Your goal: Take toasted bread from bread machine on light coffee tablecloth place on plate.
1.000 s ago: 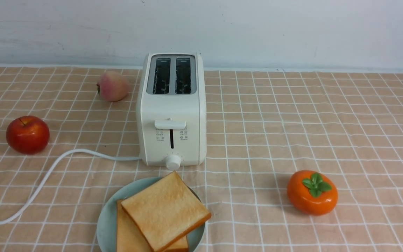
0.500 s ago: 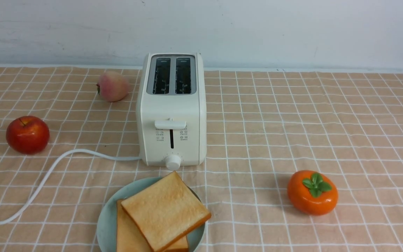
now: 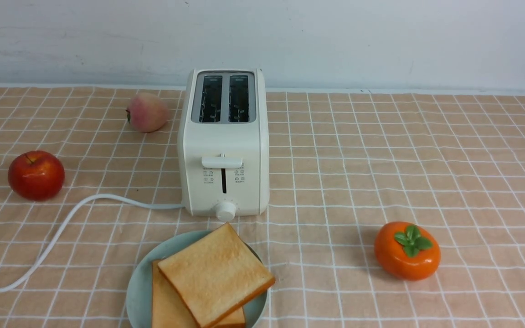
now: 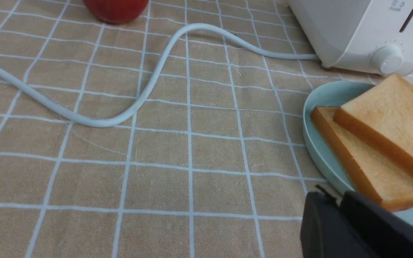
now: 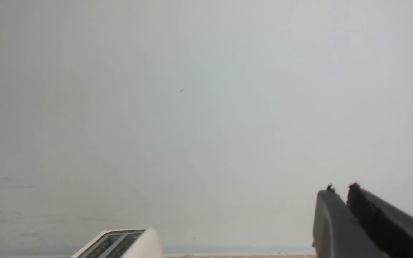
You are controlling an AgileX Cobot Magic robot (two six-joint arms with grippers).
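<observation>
Two slices of toasted bread lie stacked on the plate (image 3: pixel 140 282) in front of the bread machine (image 3: pixel 223 150), on the light coffee tablecloth (image 3: pixel 358 159). The upper slice (image 3: pixel 214 273) sits askew over the lower slice (image 3: pixel 169 306). Both toaster slots look empty. Neither arm shows in the front view. In the left wrist view, my left gripper (image 4: pixel 335 196) hovers at the plate's (image 4: pixel 320 98) near rim, beside the lower slice (image 4: pixel 366 166), fingers together and holding nothing. My right gripper (image 5: pixel 340 188) points at the wall above the toaster (image 5: pixel 140 245), fingers nearly touching, empty.
A white cord (image 3: pixel 62 223) curves from the toaster to the left front. A red apple (image 3: pixel 36 175) sits at the left, a peach (image 3: pixel 146 112) beside the toaster's back left, and an orange persimmon (image 3: pixel 407 250) at the right front. A pale wall (image 3: pixel 381 41) bounds the far edge.
</observation>
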